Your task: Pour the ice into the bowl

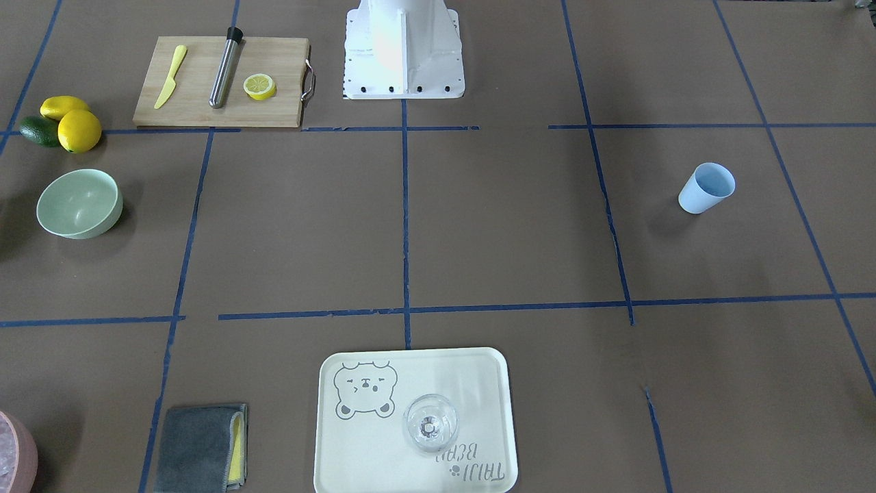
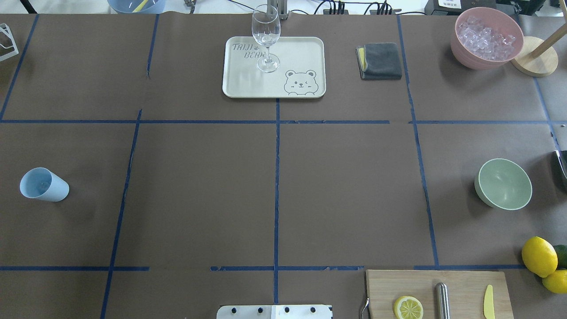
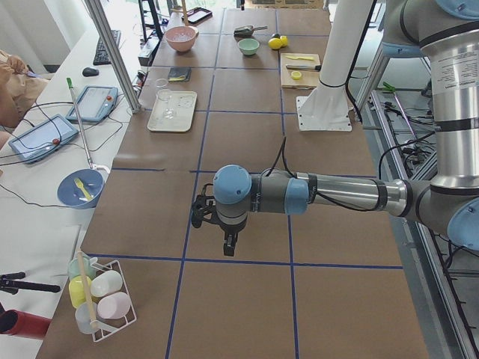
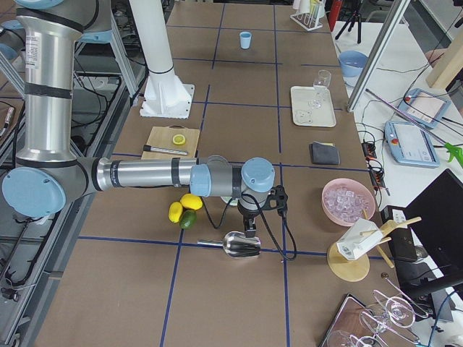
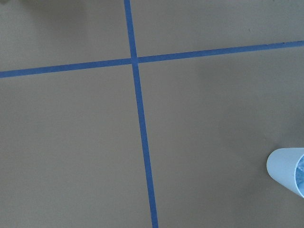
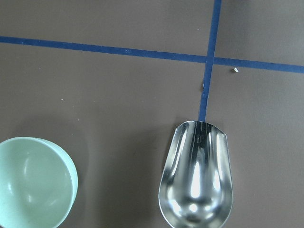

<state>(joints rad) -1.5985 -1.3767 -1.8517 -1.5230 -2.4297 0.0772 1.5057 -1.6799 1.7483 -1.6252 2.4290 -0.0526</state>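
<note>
The pale mint-green bowl (image 2: 503, 184) stands upright and empty near the table's right end, also in the front view (image 1: 79, 203) and at the lower left of the right wrist view (image 6: 33, 183). A light blue cup (image 2: 43, 184) stands near the left end. Its rim (image 5: 289, 173) shows in the left wrist view with something glassy inside that could be the ice. My left gripper (image 3: 228, 247) points down over bare table. My right gripper (image 4: 249, 230) hangs high above an empty metal scoop (image 6: 197, 175). I cannot tell whether either gripper is open or shut.
A pink container (image 2: 486, 37) of finer ice sits at the far right corner beside a wooden stand (image 2: 533, 62). A tray (image 2: 248, 84) bears a clear glass (image 2: 266, 37), with a grey cloth (image 2: 380, 60) beside it. Cutting board (image 2: 460, 283), lemons (image 2: 539, 256).
</note>
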